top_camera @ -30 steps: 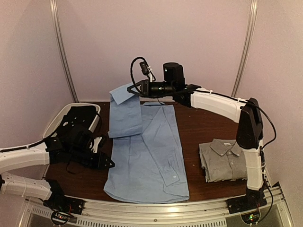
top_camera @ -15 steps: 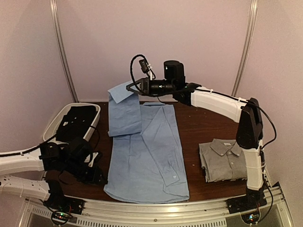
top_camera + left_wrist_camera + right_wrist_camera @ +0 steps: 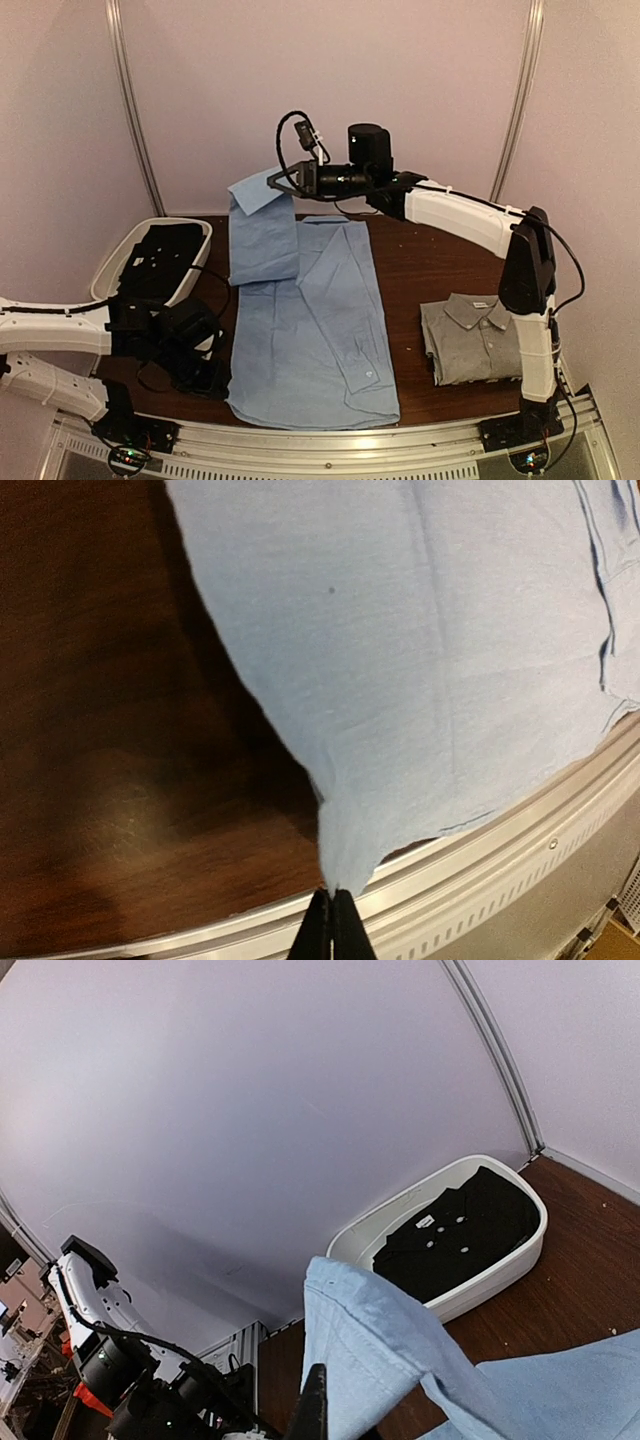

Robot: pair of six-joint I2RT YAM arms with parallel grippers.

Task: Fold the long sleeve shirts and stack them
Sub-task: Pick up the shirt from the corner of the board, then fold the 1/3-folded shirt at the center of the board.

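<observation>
Since the earlier frame our left arm (image 3: 50, 335) has swung down toward the near desk edge, and our right arm (image 3: 460, 215) has raised its cloth slightly. Our left jaws are pressed shut on the near left hem corner of the blue shirt (image 3: 310, 320), drawing it to a point just over the desk (image 3: 410, 270) rim. Our right jaws are closed on the shirt's far left part, holding it up so it hangs over the body. The grey shirt (image 3: 478, 338) lies folded at the near right, well apart. A tub (image 3: 108, 262) of black cloth (image 3: 160, 265) sits far left.
</observation>
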